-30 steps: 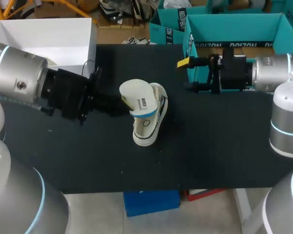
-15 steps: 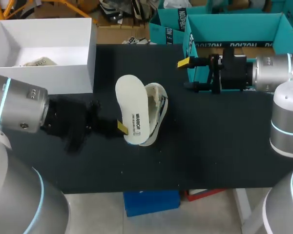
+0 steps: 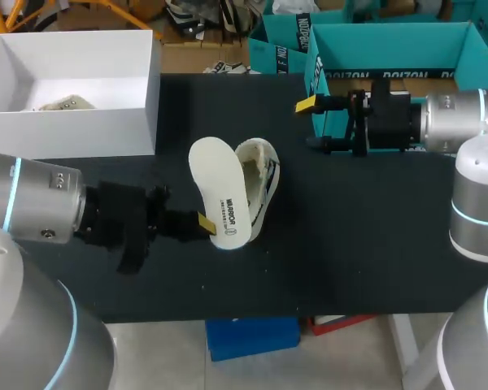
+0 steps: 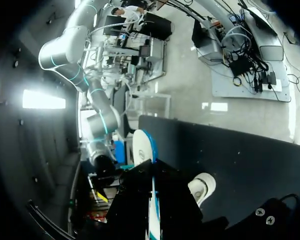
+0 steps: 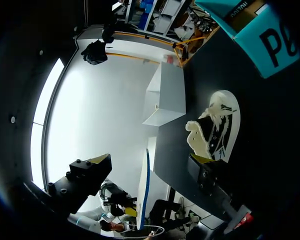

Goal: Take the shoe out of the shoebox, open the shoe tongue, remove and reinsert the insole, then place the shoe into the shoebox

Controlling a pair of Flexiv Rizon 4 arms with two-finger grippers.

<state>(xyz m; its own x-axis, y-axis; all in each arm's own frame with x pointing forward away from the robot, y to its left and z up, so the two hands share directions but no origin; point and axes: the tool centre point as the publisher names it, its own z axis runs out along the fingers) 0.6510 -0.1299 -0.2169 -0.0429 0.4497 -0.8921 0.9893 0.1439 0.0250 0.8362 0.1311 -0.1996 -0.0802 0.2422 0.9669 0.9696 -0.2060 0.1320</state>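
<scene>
A cream low-cut shoe (image 3: 262,175) with dark markings is seen standing upright near the middle of the black bench (image 3: 350,244), well outside the white shoebox (image 3: 73,134). Its white insole (image 3: 218,191) is out of it and is held tilted just beside it, overlapping the shoe's edge in the head view; whether the two touch cannot be told. The insole is printed near its held end, and a blue rim is shown along its edge in both wrist views. The end of the insole nearer the robot is clamped between the fingers of the left claw (image 3: 205,221), whose arm is laid low across the bench from the left. The right claw (image 3: 313,124) is held above the bench's far right part, its fingers spread apart with nothing between them, well apart from the shoe. The shoebox is set open at the far left corner, and a pale thing (image 3: 61,104) is seen lying inside it. A teal box (image 3: 374,49) is stood at the far right, just behind the right claw.
</scene>
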